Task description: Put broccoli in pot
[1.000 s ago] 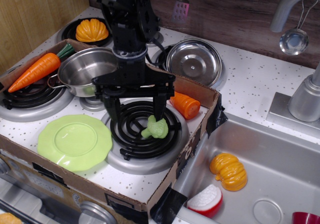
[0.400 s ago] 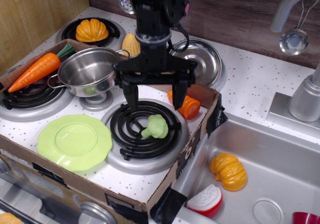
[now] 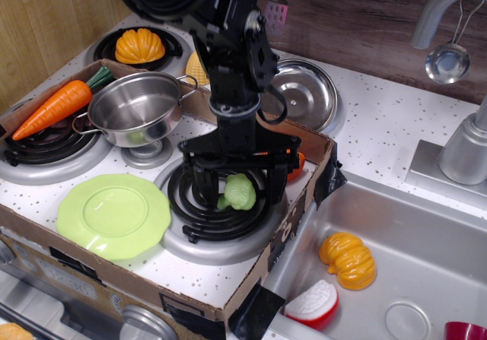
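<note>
The light-green broccoli (image 3: 238, 193) lies on the black coil burner (image 3: 217, 214) at the front middle of the stove. My black gripper (image 3: 237, 185) is down over it, open, with one finger (image 3: 199, 182) to the left of the broccoli and the other to its right. The fingers stand apart from the broccoli. The shiny steel pot (image 3: 137, 109) with wire loop handles stands to the left, behind the burner, upright, with its bowl open to view.
A light-green plate (image 3: 114, 215) lies front left. A carrot (image 3: 53, 108) lies left of the pot. An orange squash (image 3: 139, 46) and a steel pan (image 3: 306, 93) sit at the back. The sink (image 3: 426, 279) on the right holds another squash (image 3: 348, 260). A cardboard wall (image 3: 323, 154) stands right of the burner.
The gripper has shifted right from the burner's left side and has come down, so its open fingers now straddle the broccoli. The broccoli has not moved.
</note>
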